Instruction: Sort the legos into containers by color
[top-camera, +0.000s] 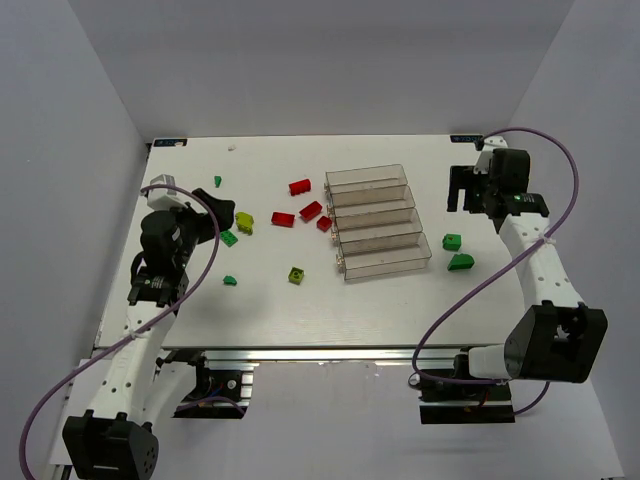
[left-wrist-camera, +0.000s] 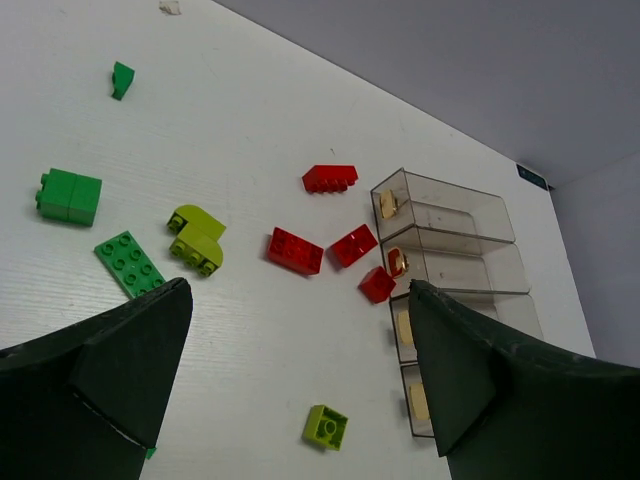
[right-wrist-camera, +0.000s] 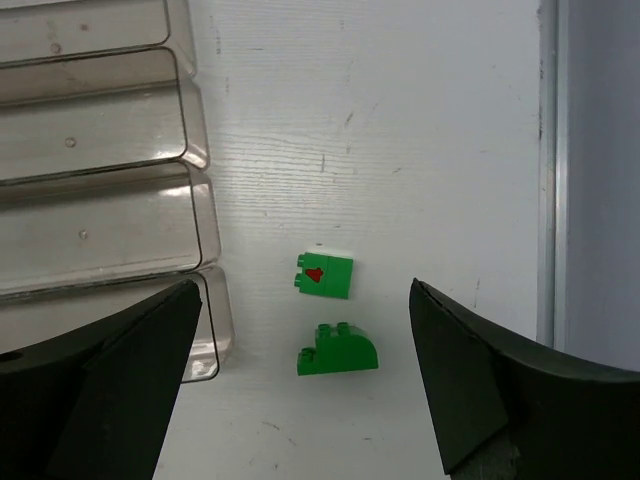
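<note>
"Sorting is judged not yet begun: no brick is seen in the four clear trays, and the legos lie scattered on the worktop."

"And the hands?"

"Both are held wide open, nothing gripped. The right hand hangs above two green bricks beside the trays. The left hand faces the red bricks. A descent onto one brick is called for."
</note>
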